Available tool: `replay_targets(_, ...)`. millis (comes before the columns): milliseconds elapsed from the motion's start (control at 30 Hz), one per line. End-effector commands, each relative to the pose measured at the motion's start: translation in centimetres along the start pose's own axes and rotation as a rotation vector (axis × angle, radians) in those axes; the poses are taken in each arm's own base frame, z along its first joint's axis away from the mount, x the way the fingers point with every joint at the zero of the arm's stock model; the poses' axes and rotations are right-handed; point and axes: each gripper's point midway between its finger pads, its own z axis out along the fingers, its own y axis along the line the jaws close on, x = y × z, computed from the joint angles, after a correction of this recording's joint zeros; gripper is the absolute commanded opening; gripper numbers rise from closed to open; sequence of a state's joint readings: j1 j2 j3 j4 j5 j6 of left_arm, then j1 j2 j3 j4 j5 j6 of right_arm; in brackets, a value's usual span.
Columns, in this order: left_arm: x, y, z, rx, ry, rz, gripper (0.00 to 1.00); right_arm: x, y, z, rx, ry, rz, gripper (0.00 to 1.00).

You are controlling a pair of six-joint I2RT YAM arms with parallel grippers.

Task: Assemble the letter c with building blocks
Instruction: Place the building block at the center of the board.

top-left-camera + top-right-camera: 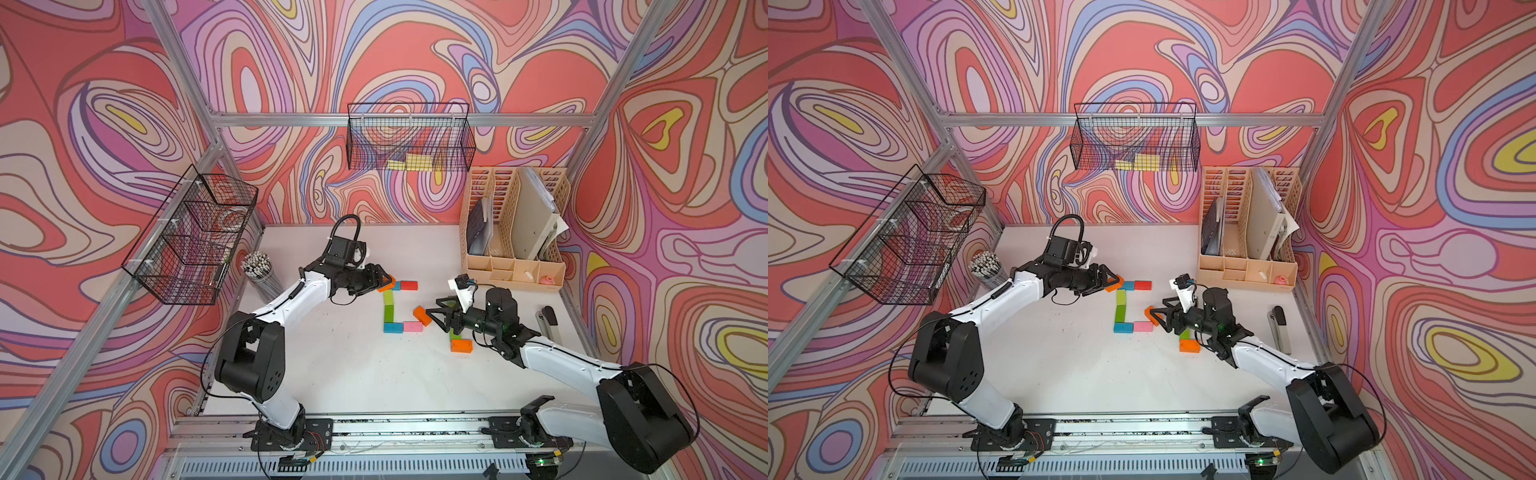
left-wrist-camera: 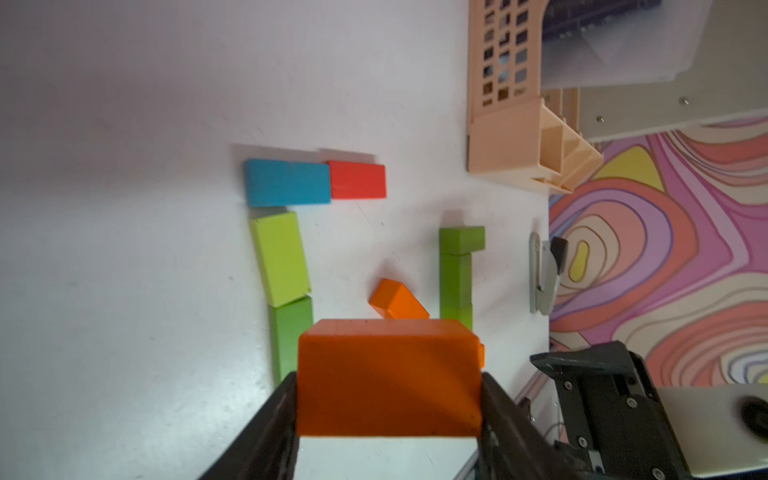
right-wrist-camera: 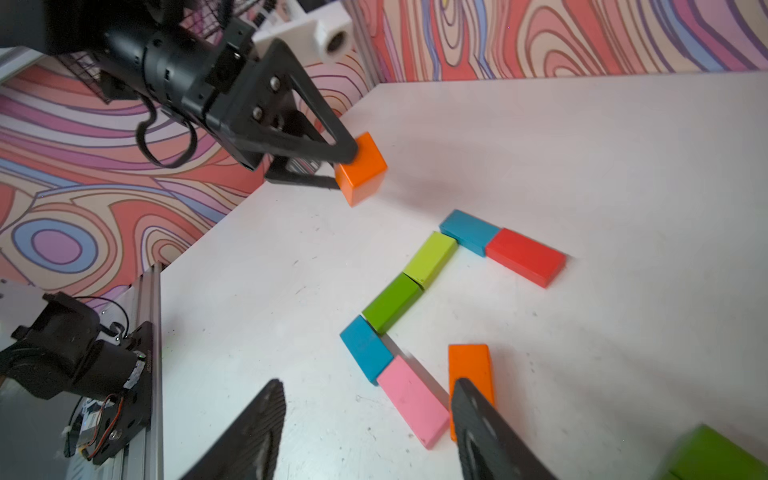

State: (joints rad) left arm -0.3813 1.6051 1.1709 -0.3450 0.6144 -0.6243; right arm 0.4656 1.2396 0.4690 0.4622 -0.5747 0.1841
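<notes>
Jaws of the left gripper point(image 2: 388, 388) pinch an orange block point(image 2: 386, 374) by two opposite sides, clear of the table point(image 1: 353, 374), near the centre of both top views. Jaws of the right gripper point(image 3: 369, 386) stand spread with nothing between them, just right of centre. One finger point(image 3: 478, 424) lies just beside a second orange block point(image 3: 471, 365).

White table fills the lower middle of both top views. Left basket point(image 1: 191, 237) hangs at the left, and back basket point(image 1: 409, 137) hangs on the rear wall, upper middle. Organiser point(image 1: 515, 266) stands in the table's far right corner. Pencil cup point(image 1: 255, 266) sits at the table's left edge. Stapler point(image 1: 548, 320) lies at its right edge.

Six blocks lie flat at the centre in a C open to the right:
- along the top, red point(image 1: 409, 285) touches far blue point(image 1: 397, 286)
- down the spine run lime point(image 1: 388, 297), then green point(image 1: 389, 313)
- along the bottom, near blue point(image 1: 393, 327) touches pink point(image 1: 412, 326)

The held orange block hangs at the C's upper left corner. Second orange block lies askew in the mouth of the C, just above pink. Third orange block point(image 1: 461, 345) lies lower right of the C, just beside green blocks point(image 2: 456, 270) that the right gripper partly hides in both top views
</notes>
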Motion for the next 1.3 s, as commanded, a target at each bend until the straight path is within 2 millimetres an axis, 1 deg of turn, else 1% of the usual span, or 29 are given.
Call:
replay_targets(0,2.2,-4.9,-1.6,0.179,0.039,0.029,0.55,-1.8,2.3,0.7,-0.031,-0.075,-0.145,0.67)
replay_targets(33,2.5,-6.0,-2.1,0.213,0.025,0.05,0.55,-2.0,2.8,0.9,-0.032,-0.083,-0.159,0.68)
replay_targets(133,3.9,-7.5,-3.1,0.28,0.026,0.059,0.55,-2.5,3.5,1.1,-0.026,-0.105,-0.179,0.68)
replay_targets(367,6.1,-8.7,-4.8,0.338,0.026,0.054,0.54,-2.6,5.4,1.0,-0.01,-0.156,-0.297,0.68)
replay_targets(467,7.0,-9.3,-5.4,0.35,0.037,0.061,0.54,-2.8,6.0,0.8,-0.015,-0.196,-0.342,0.62)
replay_targets(600,8.1,-10.0,-5.8,0.373,0.065,0.075,0.54,-3.2,6.6,0.6,-0.019,-0.229,-0.386,0.61)
replay_targets(833,9.2,-10.2,-5.8,0.38,0.092,0.093,0.54,-4.1,7.6,0.4,-0.024,-0.279,-0.435,0.58)
replay_targets(933,9.4,-10.3,-5.6,0.386,0.101,0.096,0.54,-4.4,8.0,0.3,-0.025,-0.289,-0.453,0.51)
replay_targets(1100,9.3,-10.5,-5.3,0.395,0.11,0.094,0.54,-4.3,8.1,0.4,-0.019,-0.291,-0.468,0.43)
replay_targets(1267,9.4,-10.5,-4.8,0.401,0.128,0.084,0.54,-4.4,8.2,0.5,-0.016,-0.308,-0.469,0.43)
